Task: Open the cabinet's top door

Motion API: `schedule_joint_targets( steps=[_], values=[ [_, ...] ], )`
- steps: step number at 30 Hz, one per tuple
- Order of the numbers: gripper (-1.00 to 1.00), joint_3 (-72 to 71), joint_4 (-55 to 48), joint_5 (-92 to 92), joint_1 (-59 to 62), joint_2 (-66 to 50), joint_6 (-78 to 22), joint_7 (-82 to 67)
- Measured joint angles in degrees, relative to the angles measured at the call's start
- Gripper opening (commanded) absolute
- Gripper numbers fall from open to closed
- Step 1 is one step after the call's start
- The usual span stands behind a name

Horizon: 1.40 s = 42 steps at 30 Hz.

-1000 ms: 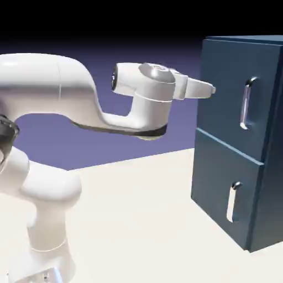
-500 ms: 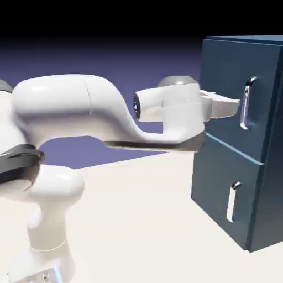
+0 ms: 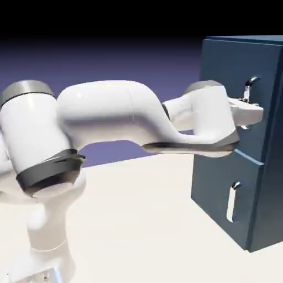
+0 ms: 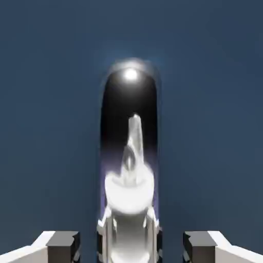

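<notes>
My hand view shows my gripper [image 4: 131, 246] wide open around the top door's [image 4: 51, 113] handle [image 4: 129, 192], gripping nothing. Only the exterior view shows the lower handle [image 3: 231, 203].

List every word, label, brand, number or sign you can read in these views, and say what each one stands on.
No text can be read on the cabinet, its handles or the arm.
The small marks on the robot's base are too small and blurred to read, if they are text at all.
</notes>
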<state>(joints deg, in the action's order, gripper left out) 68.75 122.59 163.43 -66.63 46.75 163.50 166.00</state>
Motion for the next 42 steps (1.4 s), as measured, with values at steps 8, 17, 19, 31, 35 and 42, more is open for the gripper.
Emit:
schedule_joint_targets(
  steps=[8,17,19,31,35,42],
  values=[
    [-1.00,-14.12,12.00,-9.75,16.61,-3.21,-9.37,-0.01],
    [-1.00,-32.67,21.87,-22.27,34.48,-4.35,-16.96,0.00],
    [-1.00,-36.82,23.47,-25.09,38.16,-4.34,-18.08,0.00],
    [-1.00,-61.72,30.00,-43.02,59.20,-2.23,-21.24,-0.28],
    [-1.00,-69.61,31.58,-50.21,65.11,-0.35,-21.97,-1.58],
    [-1.00,-79.85,34.41,-67.66,63.82,3.47,-34.17,-8.61]
  ],
)
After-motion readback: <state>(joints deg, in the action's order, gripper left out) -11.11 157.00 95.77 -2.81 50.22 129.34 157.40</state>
